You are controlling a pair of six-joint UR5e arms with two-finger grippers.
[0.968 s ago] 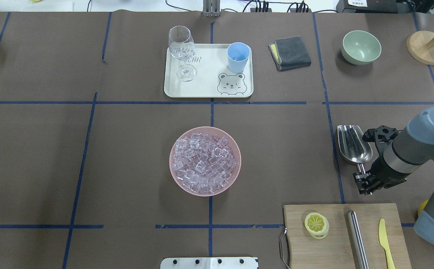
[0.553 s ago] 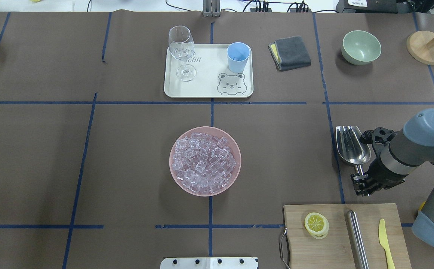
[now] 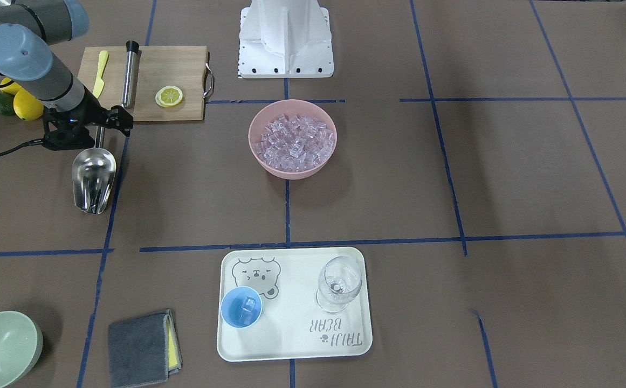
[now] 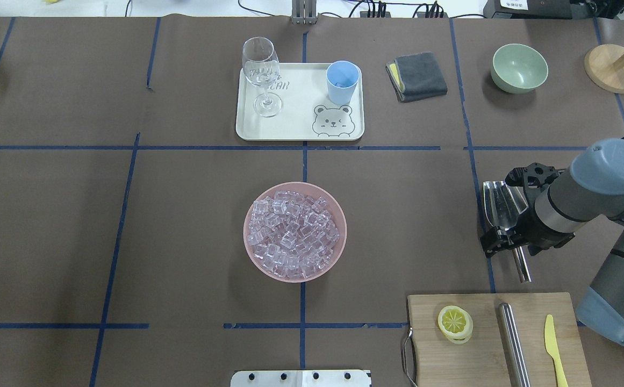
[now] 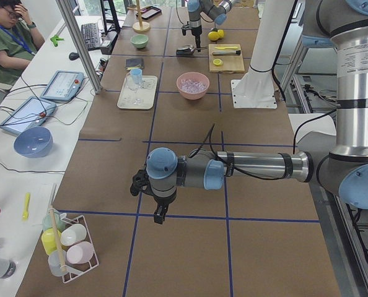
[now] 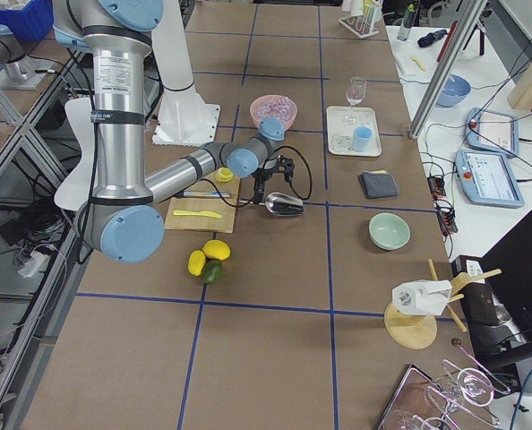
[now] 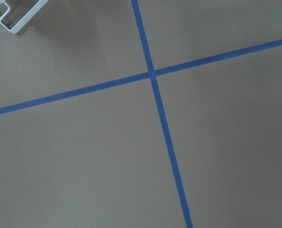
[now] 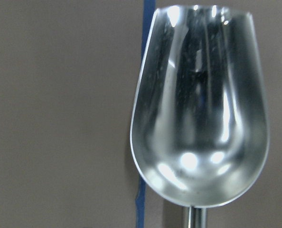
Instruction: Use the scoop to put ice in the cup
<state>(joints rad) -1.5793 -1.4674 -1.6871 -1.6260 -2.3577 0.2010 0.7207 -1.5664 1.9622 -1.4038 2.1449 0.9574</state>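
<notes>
The steel scoop [image 4: 500, 204] lies empty on the table at the right, its handle [image 4: 522, 266] pointing back toward the cutting board. My right gripper [image 4: 505, 246] hovers over the handle's front part, jaws open, and the handle's end sticks out free behind it. The right wrist view looks down into the scoop's bare bowl [image 8: 200, 109]. The ice [image 4: 294, 232] fills a pink bowl [image 4: 245, 232] at the table's centre. The light-blue cup [image 4: 342, 81] stands on the tray with a cube or two inside [image 3: 246, 306]. My left gripper [image 5: 159, 215] shows only in the left side view, and it is empty, but I cannot tell whether it is open or closed.
A cream tray [image 4: 290, 126] also carries a wine glass [image 4: 262, 75]. A grey cloth [image 4: 416, 76] and a green bowl [image 4: 520, 68] sit at the far right. The cutting board [image 4: 483, 349] holds a lemon slice, a steel cylinder and a yellow knife.
My right gripper has shifted forward along the scoop and toward the table's centre, uncovering the handle's end. The scoop itself has stayed where it lay.
</notes>
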